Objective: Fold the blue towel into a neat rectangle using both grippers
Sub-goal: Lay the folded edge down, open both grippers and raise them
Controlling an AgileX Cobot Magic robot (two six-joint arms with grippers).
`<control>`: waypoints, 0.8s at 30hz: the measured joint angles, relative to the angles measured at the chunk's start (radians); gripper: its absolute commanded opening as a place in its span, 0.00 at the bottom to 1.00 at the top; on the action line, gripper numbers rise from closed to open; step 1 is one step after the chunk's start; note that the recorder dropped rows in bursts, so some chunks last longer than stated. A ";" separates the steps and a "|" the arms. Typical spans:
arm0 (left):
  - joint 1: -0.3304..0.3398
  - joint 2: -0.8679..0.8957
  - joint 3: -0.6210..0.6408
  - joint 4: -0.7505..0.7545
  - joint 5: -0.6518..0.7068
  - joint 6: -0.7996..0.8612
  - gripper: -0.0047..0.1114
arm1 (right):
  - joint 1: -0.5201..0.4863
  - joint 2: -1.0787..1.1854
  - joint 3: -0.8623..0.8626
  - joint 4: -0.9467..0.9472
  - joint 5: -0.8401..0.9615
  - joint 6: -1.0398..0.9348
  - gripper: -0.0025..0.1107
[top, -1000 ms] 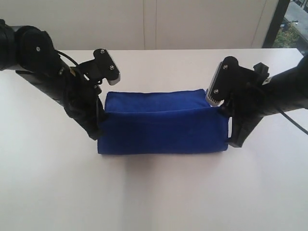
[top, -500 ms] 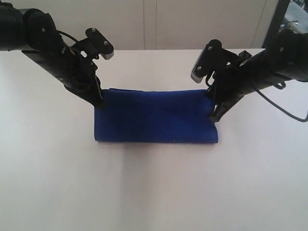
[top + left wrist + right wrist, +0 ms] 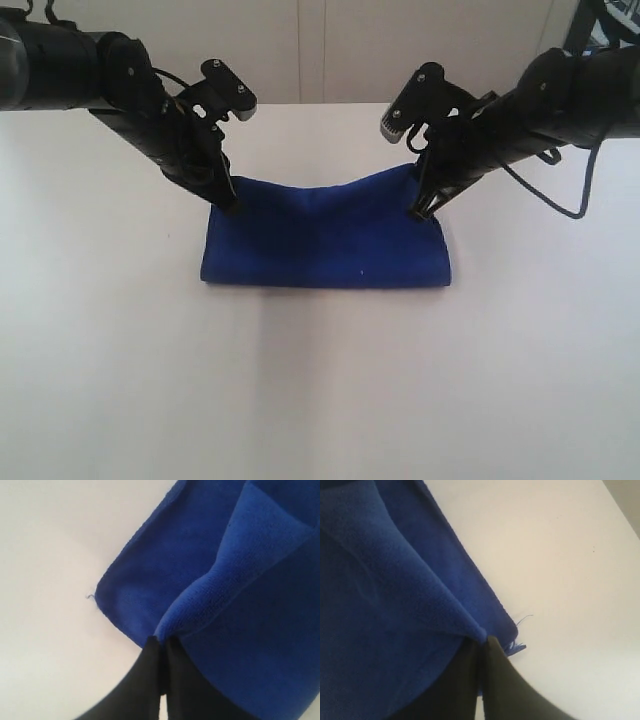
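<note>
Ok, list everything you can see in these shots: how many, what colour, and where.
blue towel: one, royal blue, folded over in the middle of the table, its two far corners pinched and raised.
loose threads: a few, blue, at the towel's corners.
table: one, white, under the towel.
wall panels: pale, behind the table.
cable: one, black, looping off the right arm.
left gripper: one, black, shut on the towel's far left corner.
right gripper: one, black, shut on the towel's far right corner.
</note>
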 measured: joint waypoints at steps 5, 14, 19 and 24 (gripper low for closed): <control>0.000 0.042 -0.050 0.001 -0.012 0.000 0.04 | 0.000 0.027 -0.024 -0.002 -0.045 0.033 0.02; 0.029 0.113 -0.093 0.001 -0.052 0.000 0.04 | -0.002 0.087 -0.031 -0.002 -0.088 0.042 0.02; 0.034 0.133 -0.093 0.001 -0.080 0.033 0.04 | -0.002 0.098 -0.031 -0.002 -0.112 0.044 0.02; 0.034 0.142 -0.093 0.002 -0.113 0.045 0.04 | -0.002 0.115 -0.031 -0.002 -0.131 0.044 0.02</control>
